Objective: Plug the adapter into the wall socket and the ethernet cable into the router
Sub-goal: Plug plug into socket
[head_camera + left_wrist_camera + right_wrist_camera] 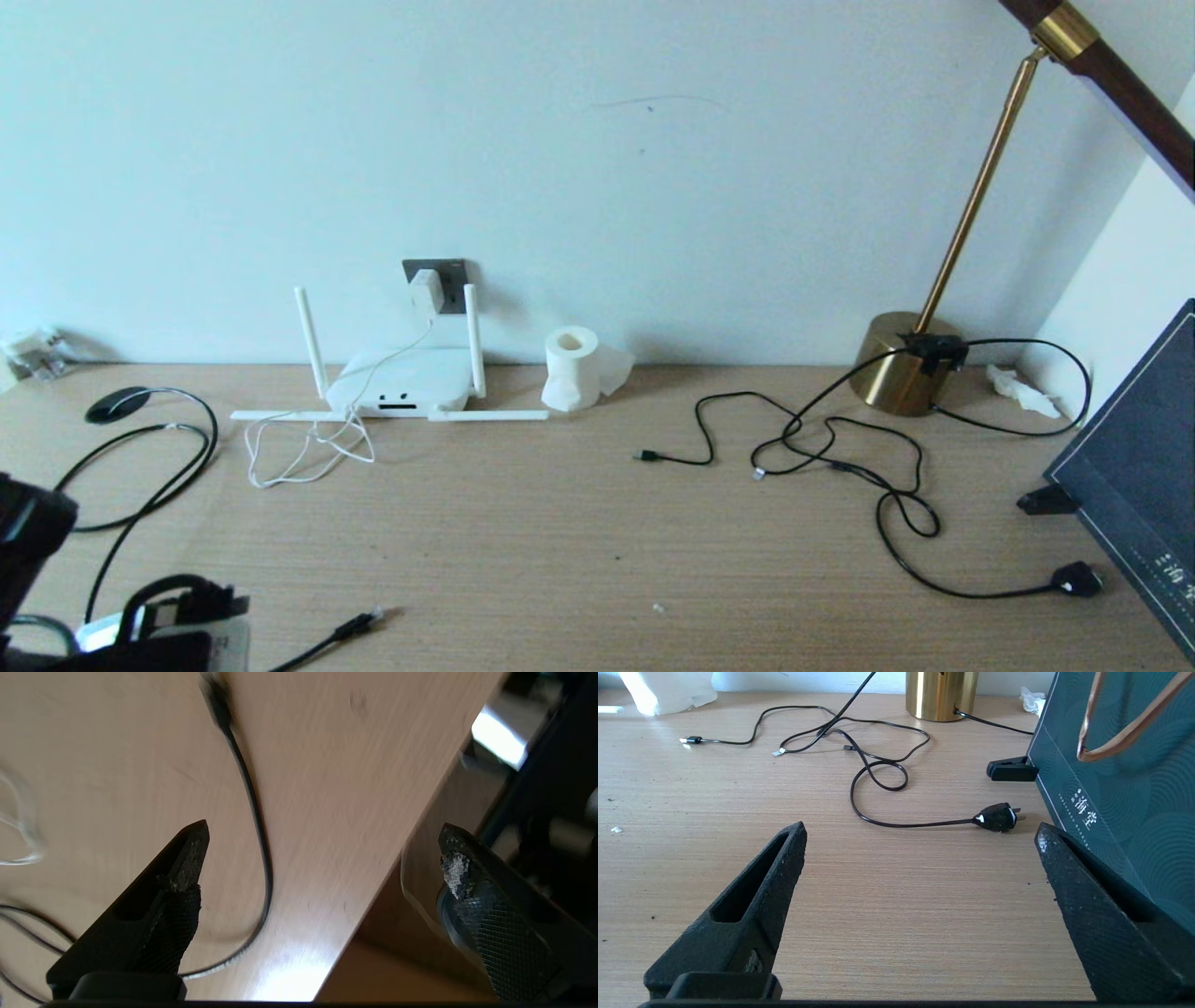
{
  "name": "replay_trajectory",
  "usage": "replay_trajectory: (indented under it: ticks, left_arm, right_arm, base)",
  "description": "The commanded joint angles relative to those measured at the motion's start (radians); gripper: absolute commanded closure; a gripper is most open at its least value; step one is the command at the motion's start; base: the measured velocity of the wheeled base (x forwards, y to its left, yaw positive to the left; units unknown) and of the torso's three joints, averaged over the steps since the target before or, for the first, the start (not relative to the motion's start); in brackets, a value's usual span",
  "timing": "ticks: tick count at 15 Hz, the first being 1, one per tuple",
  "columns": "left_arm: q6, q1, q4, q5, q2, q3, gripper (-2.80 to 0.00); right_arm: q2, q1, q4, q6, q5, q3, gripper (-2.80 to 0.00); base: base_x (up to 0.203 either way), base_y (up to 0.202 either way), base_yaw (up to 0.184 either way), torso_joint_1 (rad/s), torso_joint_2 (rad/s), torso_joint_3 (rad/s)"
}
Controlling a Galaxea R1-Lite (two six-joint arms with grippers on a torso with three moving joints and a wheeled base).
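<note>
The table [597, 523] is the biggest thing here, and lots of cords lie on it. At the back, the router [401, 383] sits flat against the wall with two sticks up and two lying down. Just above it is the wall socket [455, 280], and the adapter [426, 291] already looks plugged into it. Its thin white cord [308, 448] runs down to the router and loops on the table in front.

The ethernet cable [359, 623] lies near the front edge of the table, well apart from the router. Its little clear plug tip points toward the middle of the table. So I think the adapter part is done and the cable part is not yet done.

The left tool [322, 858] hangs over the front corner of the table, wide open and holding nothing, with the cable under it. The right tool [920, 858] is parked low over the right side of the table, wide open and empty too.

What could go wrong? The plug tip is tiny, so the left tool could pinch the thin cable and let the plug flop. The router's port slots are small, so a tilted plug may miss. The white cord loops could snag the tool too.
</note>
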Motion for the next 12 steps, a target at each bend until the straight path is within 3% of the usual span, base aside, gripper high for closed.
replay_trajectory:
  ticks: [1, 4, 8, 12]
  left_arm:
    - [0.105, 0.086, 0.017, 0.002, 0.111, -0.012, -2.80]
    - [0.166, 0.145, -0.012, -0.002, 0.202, -0.028, -2.80]
    - [0.166, 0.148, -0.141, -0.051, 0.317, -0.029, -2.80]
    - [0.158, 0.162, -0.260, -0.060, 0.445, -0.047, -2.80]
  right_arm:
    - [0.000, 0.000, 0.000, 0.000, 0.000, 0.001, -2.80]
    - [0.001, 0.000, 0.000, 0.000, 0.000, 0.001, -2.80]
    - [0.001, 0.000, 0.000, 0.000, 0.000, 0.001, -2.80]
    - [0.002, -0.001, 0.000, 0.000, 0.000, 0.001, -2.80]
  base:
    - [0.000, 0.000, 0.000, 0.000, 0.00, 0.000]
    - [0.000, 0.000, 0.000, 0.000, 0.00, 0.000]
    - [0.000, 0.000, 0.000, 0.000, 0.00, 0.000]
    - [0.000, 0.000, 0.000, 0.000, 0.00, 0.000]
